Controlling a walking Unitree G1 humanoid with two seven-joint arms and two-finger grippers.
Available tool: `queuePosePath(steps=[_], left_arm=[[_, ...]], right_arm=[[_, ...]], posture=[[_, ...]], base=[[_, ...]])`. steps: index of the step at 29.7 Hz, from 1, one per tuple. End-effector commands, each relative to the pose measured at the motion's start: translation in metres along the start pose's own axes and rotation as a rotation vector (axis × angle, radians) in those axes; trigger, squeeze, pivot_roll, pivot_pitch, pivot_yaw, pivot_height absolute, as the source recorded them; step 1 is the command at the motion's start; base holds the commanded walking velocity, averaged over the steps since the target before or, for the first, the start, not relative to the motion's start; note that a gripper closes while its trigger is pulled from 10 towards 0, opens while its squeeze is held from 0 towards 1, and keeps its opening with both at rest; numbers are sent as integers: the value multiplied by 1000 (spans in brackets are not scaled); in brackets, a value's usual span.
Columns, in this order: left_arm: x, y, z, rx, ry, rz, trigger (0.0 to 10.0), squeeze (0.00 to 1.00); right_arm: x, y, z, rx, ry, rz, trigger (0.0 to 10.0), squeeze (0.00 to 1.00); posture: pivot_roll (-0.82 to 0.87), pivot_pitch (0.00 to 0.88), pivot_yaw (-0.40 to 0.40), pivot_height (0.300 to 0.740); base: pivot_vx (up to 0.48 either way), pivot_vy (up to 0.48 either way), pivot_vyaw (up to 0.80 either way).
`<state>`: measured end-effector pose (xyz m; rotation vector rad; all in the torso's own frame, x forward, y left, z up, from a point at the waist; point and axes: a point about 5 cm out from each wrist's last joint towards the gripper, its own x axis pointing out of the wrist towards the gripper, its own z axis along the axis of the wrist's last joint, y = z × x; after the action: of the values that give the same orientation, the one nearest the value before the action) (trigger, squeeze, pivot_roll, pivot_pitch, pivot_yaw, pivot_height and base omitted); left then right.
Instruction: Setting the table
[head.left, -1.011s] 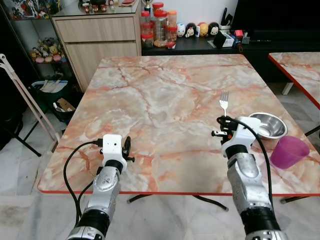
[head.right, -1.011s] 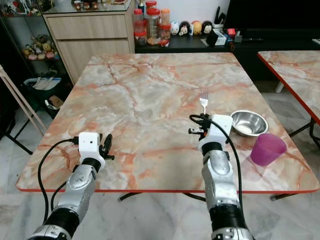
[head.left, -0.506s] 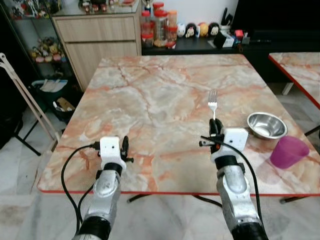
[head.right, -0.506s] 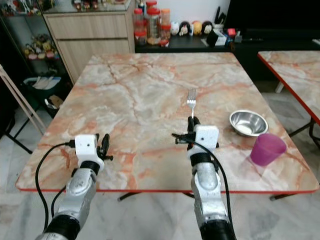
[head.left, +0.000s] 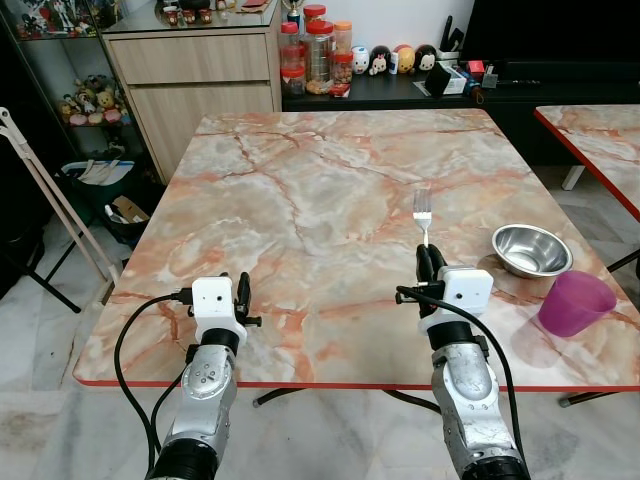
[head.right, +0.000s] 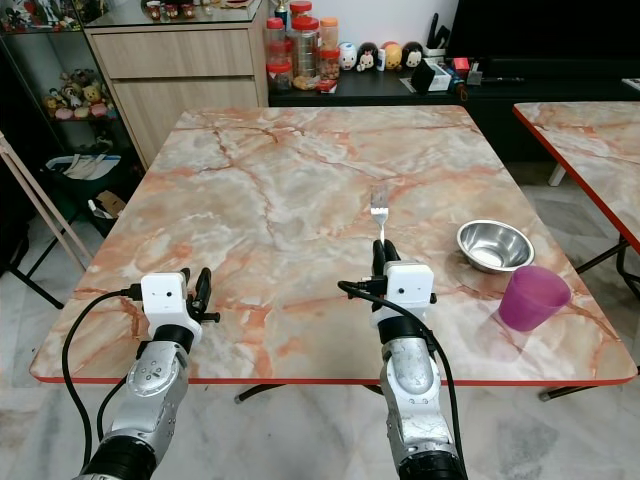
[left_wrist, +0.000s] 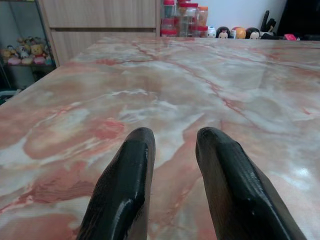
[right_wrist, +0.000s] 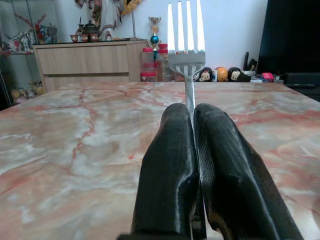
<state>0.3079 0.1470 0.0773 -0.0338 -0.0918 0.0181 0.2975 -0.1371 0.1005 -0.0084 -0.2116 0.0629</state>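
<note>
Right gripper (head.left: 428, 262) has slid left, away from the bowl (head.left: 532, 249), clamping the fork (head.left: 422, 212); left gripper (head.left: 242, 293) sits narrowly parted over the worktop (head.left: 300, 180).

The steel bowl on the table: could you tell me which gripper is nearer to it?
Right. The right gripper, holding the fork, is just left of the steel bowl; the left gripper is across the table.
</note>
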Motion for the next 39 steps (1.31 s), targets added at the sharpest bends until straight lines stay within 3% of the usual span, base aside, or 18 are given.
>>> queuePosePath(steps=[1, 39], left_arm=[[-2, 2, 4, 4, -27, 15, 10000, 0], [4, 6, 8, 8, -32, 34, 10000, 0]], right_arm=[[0, 3, 1, 6, -8, 3, 10000, 0], [5, 0, 1, 6, 2, -25, 10000, 0]], posture=[[-55, 0, 28, 740], [-48, 0, 34, 740]], base=[[0, 0, 0], [0, 0, 0]])
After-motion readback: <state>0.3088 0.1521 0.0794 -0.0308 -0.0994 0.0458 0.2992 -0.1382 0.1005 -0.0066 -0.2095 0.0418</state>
